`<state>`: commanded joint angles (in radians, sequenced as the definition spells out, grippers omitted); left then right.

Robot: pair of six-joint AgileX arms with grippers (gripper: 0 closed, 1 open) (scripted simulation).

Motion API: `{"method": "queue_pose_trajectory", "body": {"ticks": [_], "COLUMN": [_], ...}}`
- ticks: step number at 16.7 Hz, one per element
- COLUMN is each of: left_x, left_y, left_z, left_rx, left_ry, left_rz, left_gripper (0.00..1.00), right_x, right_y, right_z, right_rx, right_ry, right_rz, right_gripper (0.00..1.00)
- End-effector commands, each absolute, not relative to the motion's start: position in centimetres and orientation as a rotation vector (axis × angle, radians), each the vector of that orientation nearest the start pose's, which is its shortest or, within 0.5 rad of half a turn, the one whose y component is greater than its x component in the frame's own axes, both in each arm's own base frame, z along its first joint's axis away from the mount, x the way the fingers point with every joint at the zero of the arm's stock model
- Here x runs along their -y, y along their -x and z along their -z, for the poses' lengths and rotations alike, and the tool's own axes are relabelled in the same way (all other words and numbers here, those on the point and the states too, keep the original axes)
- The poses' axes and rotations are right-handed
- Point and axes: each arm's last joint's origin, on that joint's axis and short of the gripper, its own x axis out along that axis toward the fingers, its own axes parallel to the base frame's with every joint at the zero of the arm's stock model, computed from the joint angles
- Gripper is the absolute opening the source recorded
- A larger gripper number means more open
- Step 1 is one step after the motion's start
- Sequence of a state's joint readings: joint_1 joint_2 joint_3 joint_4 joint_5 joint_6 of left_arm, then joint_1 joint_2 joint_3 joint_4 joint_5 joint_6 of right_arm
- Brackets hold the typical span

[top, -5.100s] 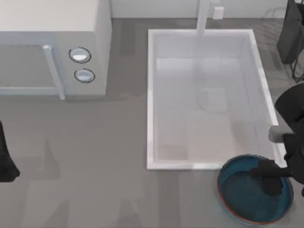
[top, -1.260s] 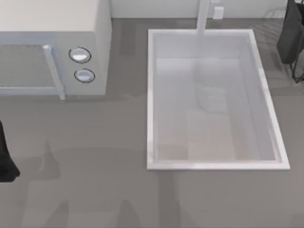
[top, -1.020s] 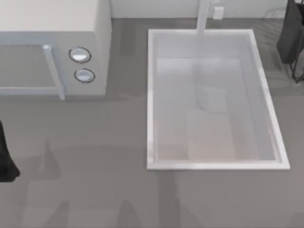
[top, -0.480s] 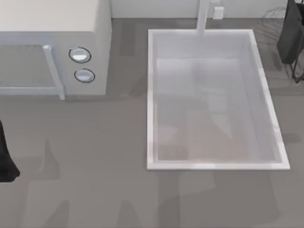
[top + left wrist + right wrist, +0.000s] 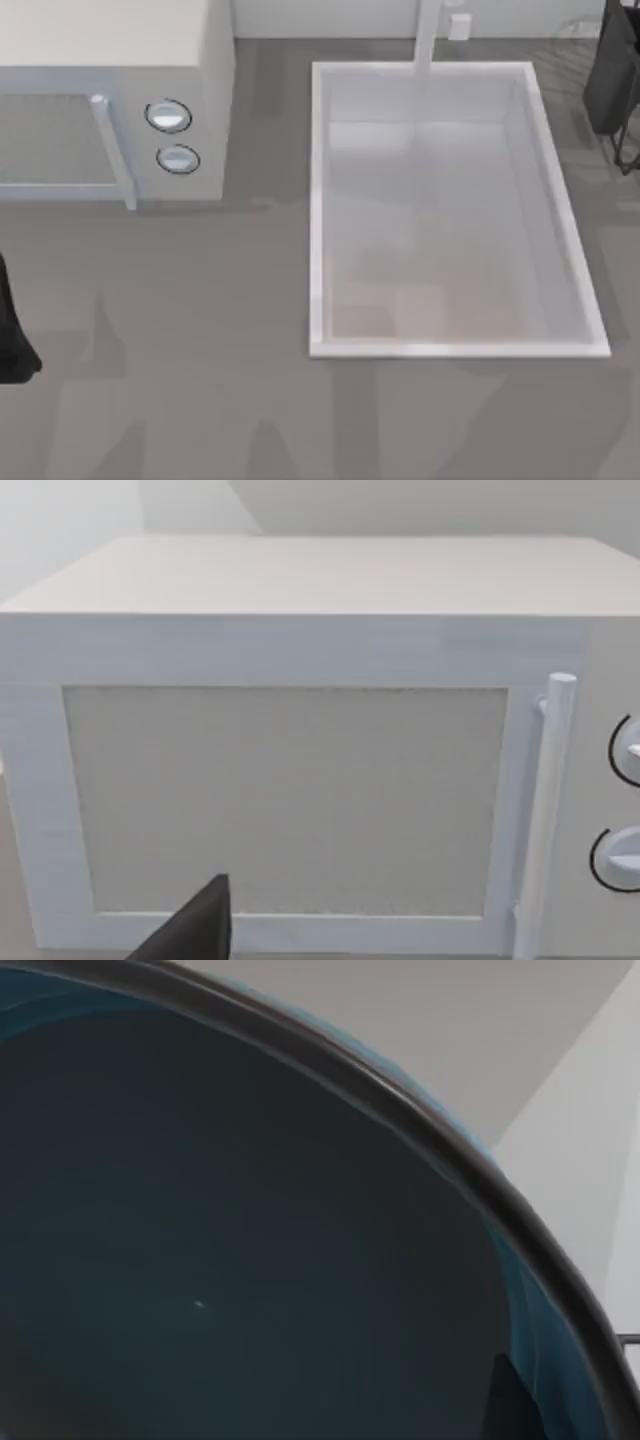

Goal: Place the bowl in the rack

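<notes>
Up close, the bowl (image 5: 250, 1250) hangs above the grey counter (image 5: 200, 330).

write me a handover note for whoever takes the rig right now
Left claw: parked at the table's left edge, facing the microwave, idle.
Right claw: appears shut on the bowl, seen close up in the right wrist view.
Rack: faint wires at the far right, beyond the sink.
Done: bowl picked up.
Left: carry it to the rack, set it in, release.
</notes>
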<state>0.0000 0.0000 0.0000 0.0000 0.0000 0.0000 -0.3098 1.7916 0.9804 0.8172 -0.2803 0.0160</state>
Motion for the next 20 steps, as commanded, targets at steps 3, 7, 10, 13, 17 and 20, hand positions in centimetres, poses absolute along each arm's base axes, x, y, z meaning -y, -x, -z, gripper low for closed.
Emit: {"method": "queue_pose_trajectory", "body": {"ticks": [3,7,10,13,17,20], "left_x": [0.12,0.12,0.12,0.12,0.12,0.12], "left_y": [-10.57,-10.57,-10.57,-10.57,-10.57,-10.57], "left_z": [-16.00,-16.00,-16.00,-16.00,-16.00,-16.00], "left_rx": [0.000,0.000,0.000,0.000,0.000,0.000], "left_ry": [0.000,0.000,0.000,0.000,0.000,0.000], "left_rz": [0.000,0.000,0.000,0.000,0.000,0.000], "left_gripper": [1.00,1.00,1.00,1.00,1.00,1.00], "right_x": [10.77,10.77,10.77,10.77,10.77,10.77], "right_y": [-37.87,-37.87,-37.87,-37.87,-37.87,-37.87], "right_z": [-21.90,-21.90,-21.90,-21.90,-21.90,-21.90], "right_rx": [0.000,0.000,0.000,0.000,0.000,0.000], "right_ry": [0.000,0.000,0.000,0.000,0.000,0.000], "right_rz": [0.010,0.010,0.010,0.010,0.010,0.010], "right_gripper": [0.00,0.15,0.38,0.60,0.90,1.00]}}
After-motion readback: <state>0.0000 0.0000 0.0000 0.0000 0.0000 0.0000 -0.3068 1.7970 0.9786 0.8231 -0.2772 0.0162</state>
